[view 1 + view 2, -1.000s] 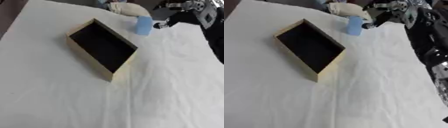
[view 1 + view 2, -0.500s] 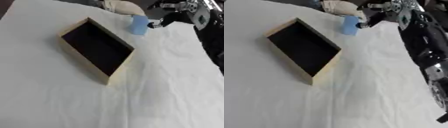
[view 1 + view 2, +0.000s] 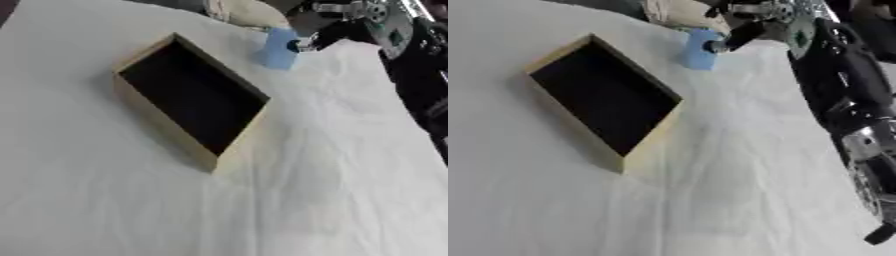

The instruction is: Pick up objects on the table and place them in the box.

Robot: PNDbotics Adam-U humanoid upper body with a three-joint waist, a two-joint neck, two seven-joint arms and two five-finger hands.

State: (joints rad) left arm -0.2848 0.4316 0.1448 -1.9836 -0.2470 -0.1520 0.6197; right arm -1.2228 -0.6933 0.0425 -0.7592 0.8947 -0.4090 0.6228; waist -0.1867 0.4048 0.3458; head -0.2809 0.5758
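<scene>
Blue block [image 3: 279,48] stands upright at the bench's [image 3: 105,200] far edge, just beyond the box [image 3: 188,97]. Right hand [image 3: 741,34] touches its side; we can't tell the fingers' state. We'd guess light, stiff; pinch the flat sides mid-height

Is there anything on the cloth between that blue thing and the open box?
Nothing. In the left eye view only bare white cloth lies between the blue object and the box. The right hand is at the blue object's right side.
</scene>
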